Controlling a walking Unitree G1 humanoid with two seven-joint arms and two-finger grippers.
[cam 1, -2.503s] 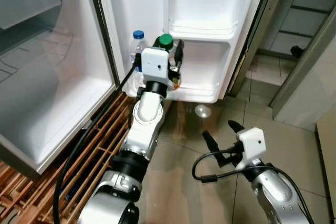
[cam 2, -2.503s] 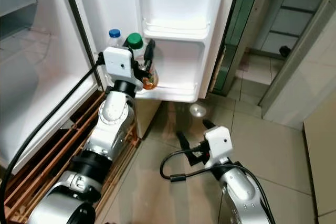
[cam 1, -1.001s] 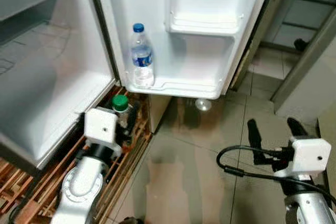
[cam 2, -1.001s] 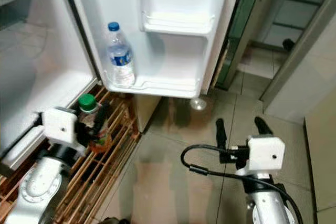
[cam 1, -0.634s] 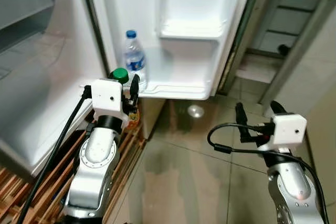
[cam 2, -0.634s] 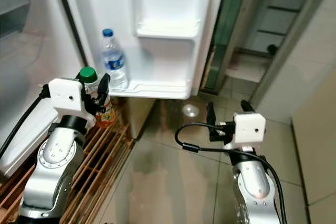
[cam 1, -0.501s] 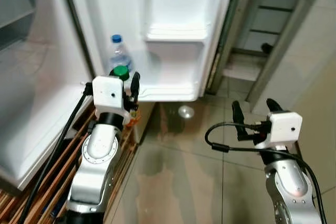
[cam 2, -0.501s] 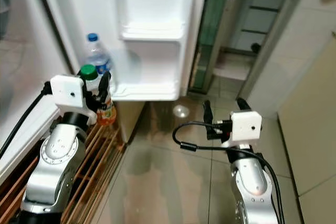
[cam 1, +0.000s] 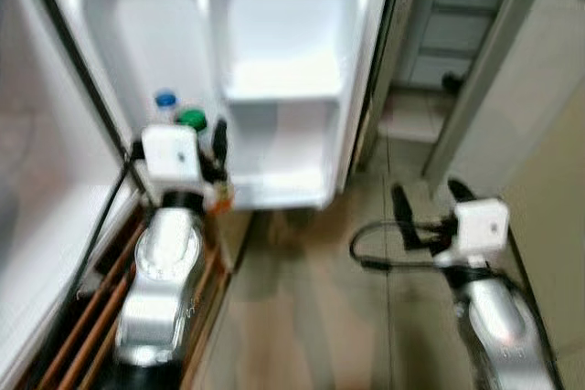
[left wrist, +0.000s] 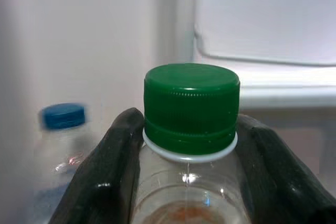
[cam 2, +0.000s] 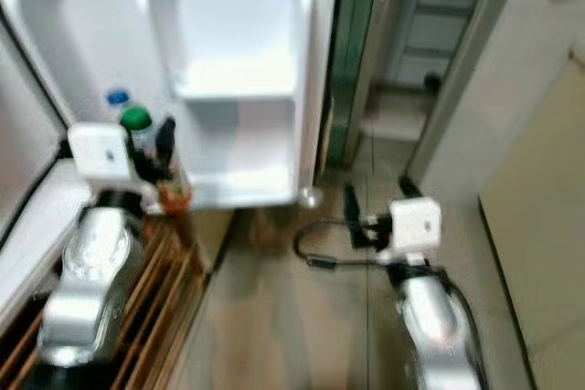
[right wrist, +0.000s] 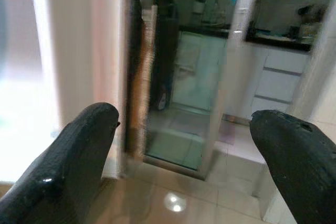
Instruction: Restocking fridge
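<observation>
The left arm is reaching forward and up from the lower left, its silver segmented forearm ending in a white wrist block. The left gripper (left wrist: 186, 182) is clamping a clear plastic bottle (left wrist: 189, 203) by the neck. One black finger is pressing against each side, just under the green screw cap (left wrist: 191, 106). The cap is ribbed and sitting on a white collar ring. An orange-brown tint is showing through the bottle's body low down, though the rest of the body is cut off at the frame edge.

The right arm is held forward at the lower right with a black cable looping beside it. The right gripper (right wrist: 189, 150) is standing with its two rounded, glossy black fingers spread wide apart and nothing between them, above the tiled floor (cam 1: 311, 317).

The held bottle is sitting in front of the lower left corner of the open fridge door (cam 1: 283, 89), at the level of its bottom shelf. The head views are blurred, so I cannot tell whether its base is resting on that shelf. Just behind it a water bottle (left wrist: 60, 145) with a blue cap is standing in the same door shelf, soft and out of focus.

The door liner is smooth moulded white plastic with rounded compartments. A slatted wooden rack (cam 1: 91, 308) is lying on the floor beneath the left arm. Farther right, a dark doorway is opening onto pale cabinets.
</observation>
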